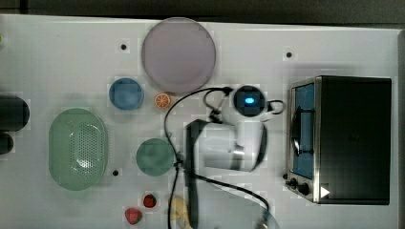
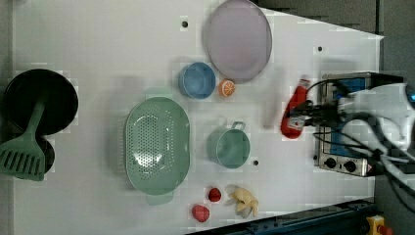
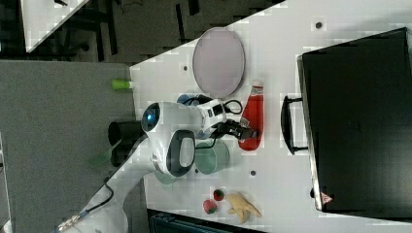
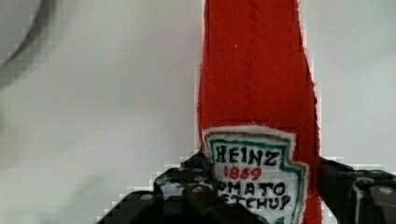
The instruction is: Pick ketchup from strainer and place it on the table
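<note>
Gripped between black fingers (image 4: pixel 348 186) at its labelled end: red ketchup (image 4: pixel 259 93), white-capped, felt-like, stitched label. Held over white surface (image 2: pixel 122 39), between teal mug (image 2: pixel 228 146) and toaster oven (image 3: pixel 359 121), well apart from green strainer (image 2: pixel 156 142).

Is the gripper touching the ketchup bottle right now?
Touching. In the wrist view the gripper has a finger on each side of the ketchup bottle at its label, no gap. The right view agrees: gripper clamped on the bottle's lower body.
</note>
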Action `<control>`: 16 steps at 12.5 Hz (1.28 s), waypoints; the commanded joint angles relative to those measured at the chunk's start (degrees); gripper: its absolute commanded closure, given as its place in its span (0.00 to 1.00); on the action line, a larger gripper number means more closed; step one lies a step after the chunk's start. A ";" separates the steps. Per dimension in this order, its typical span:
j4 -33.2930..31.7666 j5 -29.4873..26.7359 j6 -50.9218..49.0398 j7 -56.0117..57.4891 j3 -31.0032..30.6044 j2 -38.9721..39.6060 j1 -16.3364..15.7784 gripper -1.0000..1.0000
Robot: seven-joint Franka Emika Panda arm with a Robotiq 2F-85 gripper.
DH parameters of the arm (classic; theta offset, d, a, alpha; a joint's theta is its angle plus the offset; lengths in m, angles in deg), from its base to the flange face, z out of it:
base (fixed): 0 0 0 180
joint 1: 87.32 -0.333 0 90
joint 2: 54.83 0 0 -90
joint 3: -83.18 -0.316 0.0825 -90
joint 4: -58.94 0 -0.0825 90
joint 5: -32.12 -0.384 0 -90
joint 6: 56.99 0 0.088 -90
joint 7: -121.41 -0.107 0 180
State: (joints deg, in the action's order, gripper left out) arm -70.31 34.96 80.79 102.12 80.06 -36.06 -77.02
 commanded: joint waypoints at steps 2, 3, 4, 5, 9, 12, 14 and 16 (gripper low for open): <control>0.81 -0.20 1.73 1.58 -1.18 -0.47 -2.15 0.04; 1.03 -0.20 1.47 1.59 -1.18 -1.50 -2.14 0.00; 1.64 -0.20 1.43 1.57 -1.01 -2.96 -2.13 0.00; 2.85 -0.20 1.41 1.53 -0.88 -4.61 -2.12 0.00; 12.95 -0.20 -5.89 -1.83 -0.57 -9.74 -2.04 0.00; 23.60 -0.20 -18.89 -13.88 -0.53 -10.21 -2.06 0.00; 30.15 -0.20 -27.48 -18.12 -0.74 -10.23 -2.07 0.00; 35.56 -0.20 -36.24 -18.30 -1.01 -10.27 -2.12 0.00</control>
